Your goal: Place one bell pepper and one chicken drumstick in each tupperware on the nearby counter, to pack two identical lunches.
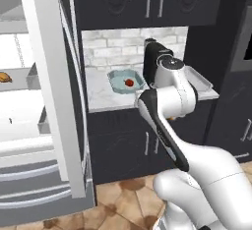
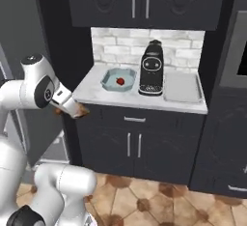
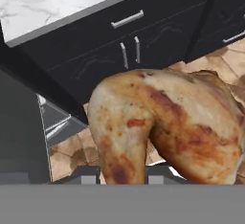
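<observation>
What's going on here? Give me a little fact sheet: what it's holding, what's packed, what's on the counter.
Tool: shut on a chicken drumstick, carried below counter height
Teal tupperware: holds one bell pepper
Grey tupperware: looks empty
Between them: black coffee machine
Fridge: door open, another drumstick on a shelf

Two base views toward one counter (image 1: 106,99); hand view close, floorward.

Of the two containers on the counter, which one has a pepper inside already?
The pale teal octagonal tupperware, left of the coffee machine: a red bell pepper lies in it. The grey rectangular tupperware holds none.
</observation>
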Motion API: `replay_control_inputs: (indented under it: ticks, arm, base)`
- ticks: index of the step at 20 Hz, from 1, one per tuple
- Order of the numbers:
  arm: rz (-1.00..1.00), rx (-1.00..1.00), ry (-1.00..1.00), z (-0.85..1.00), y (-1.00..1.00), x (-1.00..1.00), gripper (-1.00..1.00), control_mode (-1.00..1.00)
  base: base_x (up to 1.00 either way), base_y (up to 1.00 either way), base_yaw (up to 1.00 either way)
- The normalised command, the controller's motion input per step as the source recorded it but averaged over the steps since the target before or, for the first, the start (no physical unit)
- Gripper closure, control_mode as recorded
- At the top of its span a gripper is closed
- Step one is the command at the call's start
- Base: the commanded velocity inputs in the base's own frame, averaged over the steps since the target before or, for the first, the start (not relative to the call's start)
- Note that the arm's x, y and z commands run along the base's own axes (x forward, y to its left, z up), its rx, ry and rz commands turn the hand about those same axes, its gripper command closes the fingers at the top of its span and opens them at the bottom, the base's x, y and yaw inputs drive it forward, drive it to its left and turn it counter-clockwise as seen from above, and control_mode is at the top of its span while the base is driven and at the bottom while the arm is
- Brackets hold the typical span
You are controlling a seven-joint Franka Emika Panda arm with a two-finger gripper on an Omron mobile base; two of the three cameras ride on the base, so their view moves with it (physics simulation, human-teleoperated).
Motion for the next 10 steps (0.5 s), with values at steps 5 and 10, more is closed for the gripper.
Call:
replay_control_inputs:
  ticks: [5,10]
  arm:
    - [0.0,0.0,0.0,0.0,0.0,0.0,1.0,1.0]
    - [0.0,0.0,0.0,0.0,0.0,0.0,1.0,1.0]
  base:
    - [1.0,-0.2,0.37]
    - [1.0,-0.85,0.1]
